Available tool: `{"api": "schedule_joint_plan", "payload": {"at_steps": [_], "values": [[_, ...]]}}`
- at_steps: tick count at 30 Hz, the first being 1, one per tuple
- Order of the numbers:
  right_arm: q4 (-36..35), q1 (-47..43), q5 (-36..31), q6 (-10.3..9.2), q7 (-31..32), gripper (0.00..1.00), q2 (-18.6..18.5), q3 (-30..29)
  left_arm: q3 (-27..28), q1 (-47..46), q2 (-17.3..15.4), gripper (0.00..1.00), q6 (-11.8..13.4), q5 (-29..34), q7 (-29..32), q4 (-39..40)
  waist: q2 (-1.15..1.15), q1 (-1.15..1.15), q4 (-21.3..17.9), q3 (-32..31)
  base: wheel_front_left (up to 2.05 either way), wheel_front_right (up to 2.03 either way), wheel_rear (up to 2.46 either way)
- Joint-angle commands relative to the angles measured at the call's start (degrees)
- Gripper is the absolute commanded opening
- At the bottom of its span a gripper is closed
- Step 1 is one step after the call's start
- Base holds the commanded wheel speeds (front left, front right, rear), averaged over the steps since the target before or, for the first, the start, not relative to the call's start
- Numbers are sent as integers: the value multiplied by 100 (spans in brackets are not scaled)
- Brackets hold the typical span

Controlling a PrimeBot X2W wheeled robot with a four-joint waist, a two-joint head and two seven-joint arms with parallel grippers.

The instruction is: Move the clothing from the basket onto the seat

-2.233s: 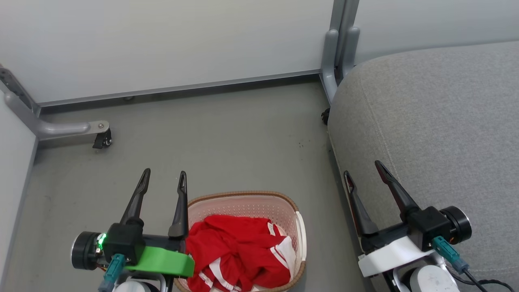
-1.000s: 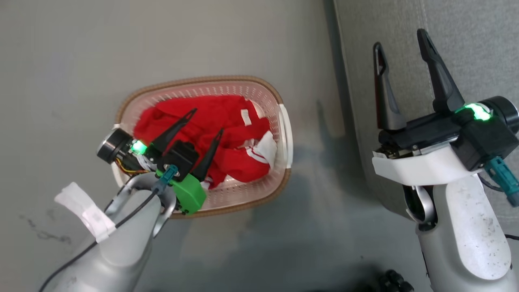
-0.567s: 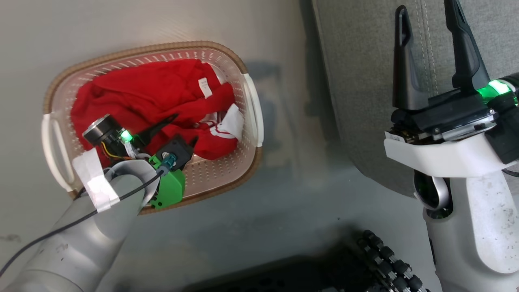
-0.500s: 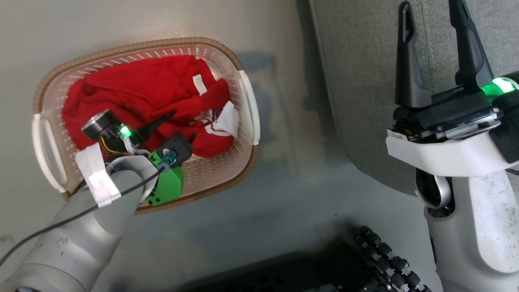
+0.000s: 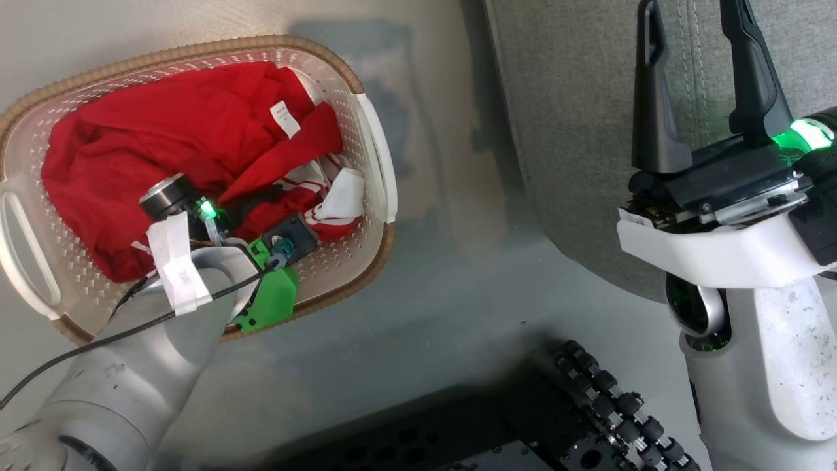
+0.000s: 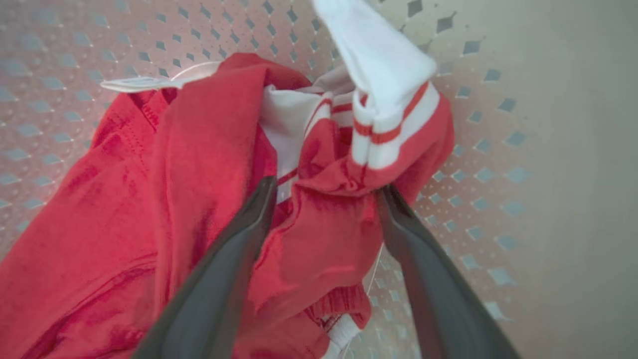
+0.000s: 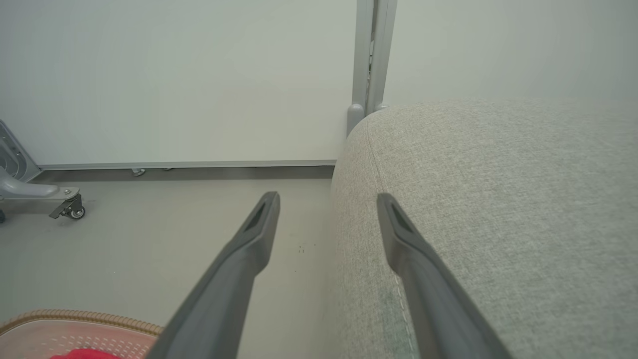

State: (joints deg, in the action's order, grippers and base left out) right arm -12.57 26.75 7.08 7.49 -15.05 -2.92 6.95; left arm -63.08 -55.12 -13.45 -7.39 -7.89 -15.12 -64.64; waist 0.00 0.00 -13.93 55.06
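Far left in the head view: the perforated cream basket [image 5: 196,48] on the grey floor [image 5: 444,281], brown woven rim all round, a white handle at each short end. Inside it, all of the red clothing [image 5: 163,124], heaped and crumpled, a white label [image 5: 282,119] uppermost. None on the seat yet.

Down in that heap, the left gripper [image 6: 327,185]: spread wide, gripping nothing. One dark finger [image 6: 234,259] pressed into a red fold, the other [image 6: 413,249] just under the striped cuff [image 6: 389,114], a bunch of cloth bulging between them. Looks like the very start of the job: reaching for the first garment, grasp not made. Next, judging from this: pinch shut on that bunch, lift straight up until clear of the basket rim, then swing rightward. Worth watching for a second garment tangled in and dragged over the wall, or for the light basket tipping with it.

Between basket and seat, a bare strip of floor, narrow but unobstructed. Lower down, the robot's dark base [image 5: 588,418] with its row of rollers, close beneath the likely carrying path.

Right: the big grey seat [image 5: 575,131], rounded edge and stitched seam toward the basket, plenty of cushion beyond. Straddling that edge, the right gripper [image 5: 688,19], fingers parted and empty, possibly in the way of a drop close to the edge.
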Motion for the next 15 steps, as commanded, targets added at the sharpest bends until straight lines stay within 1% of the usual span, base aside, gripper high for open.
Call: {"api": "schedule_joint_plan", "payload": {"at_steps": [1,2,4,7,12,15], "values": [[-43,67,35,0,-20,100,1,9,-54,-95,21,44,-14,-134,-5,-36,0,0,-13,-8,0,0,0],[-50,57,33,0,-20,100,2,2,-94,-105,53,0,-15,-215,-5,-25,0,0,-12,-19,0,0,0],[-37,16,15,0,-20,100,1,-23,-155,-83,80,0,-14,-410,-5,11,0,0,7,-67,0,0,0],[26,-64,-47,0,-20,100,2,-75,-136,-67,94,0,-15,-630,-5,265,0,0,106,-213,0,0,0],[130,-206,-179,0,-20,100,-2,-177,433,304,101,0,-15,-1242,-5,1074,0,0,391,-633,0,0,0],[210,-267,-205,0,-20,100,-2,-180,863,602,49,0,3,-1390,-6,1625,0,0,517,-968,0,0,0]]}}
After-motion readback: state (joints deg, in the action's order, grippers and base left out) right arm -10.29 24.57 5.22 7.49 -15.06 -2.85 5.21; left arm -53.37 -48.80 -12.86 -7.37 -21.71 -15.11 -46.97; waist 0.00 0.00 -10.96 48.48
